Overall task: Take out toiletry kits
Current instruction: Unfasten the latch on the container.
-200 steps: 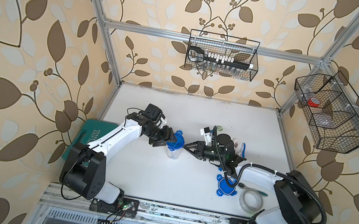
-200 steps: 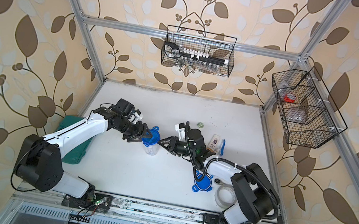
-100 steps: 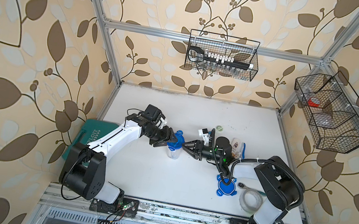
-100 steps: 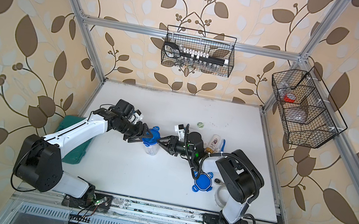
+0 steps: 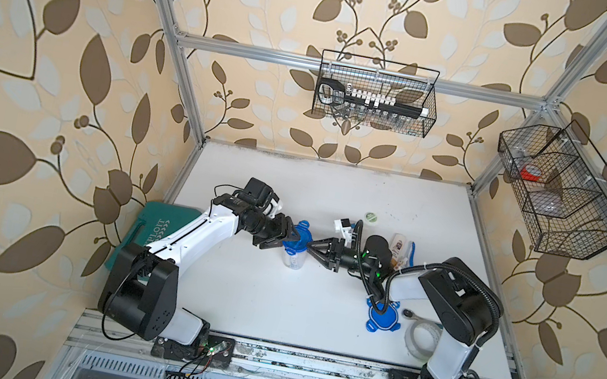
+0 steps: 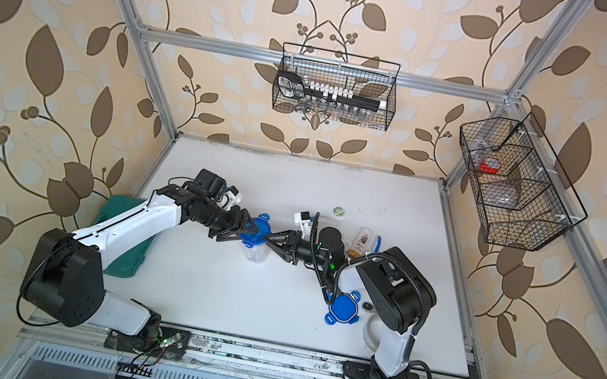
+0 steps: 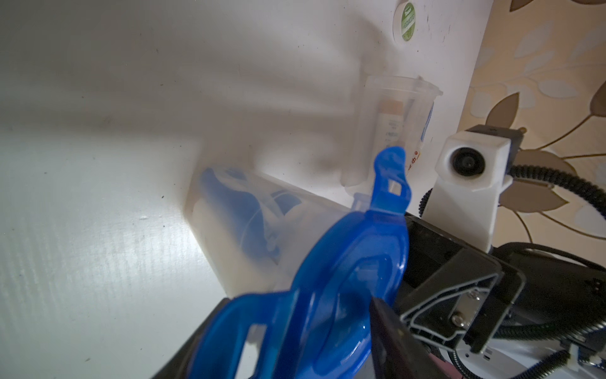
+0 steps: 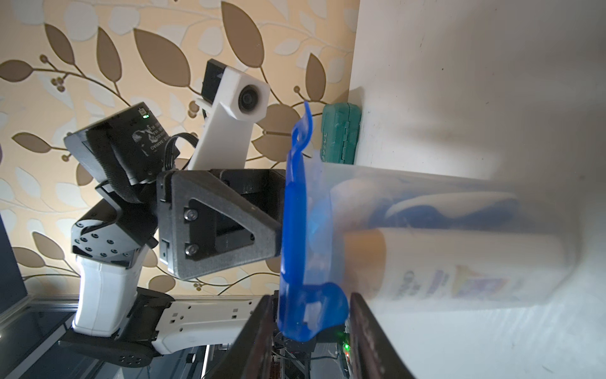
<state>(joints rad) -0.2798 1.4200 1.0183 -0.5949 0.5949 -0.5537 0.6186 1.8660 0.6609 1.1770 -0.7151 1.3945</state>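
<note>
A clear jar [image 5: 293,259] stands mid-table with a blue four-tabbed lid [image 5: 300,233] on it. Through its wall I see toiletry kit pieces: a white bottle with an orange cap [image 8: 459,262] and a blue toothbrush piece [image 8: 459,210]. My left gripper [image 5: 291,235] comes in from the left and is partly open around the lid's edge. My right gripper [image 8: 311,315] faces it from the right, fingers closed on one lid tab [image 8: 311,311]. More kit pieces lie behind the right arm: a white-orange mini bottle [image 5: 399,244], a blue toothbrush piece [image 5: 412,252] and a green-white disc [image 5: 371,217].
A loose blue lid [image 5: 380,318] lies front right beside a clear round container [image 5: 419,339]. A green case [image 5: 155,232] lies at the table's left edge. Wire baskets hang on the back wall [image 5: 375,97] and the right wall [image 5: 563,190].
The right arm's elbow has swung in from the right toward the middle, while its gripper has stayed at the lid's tab. The left arm has hardly moved.
</note>
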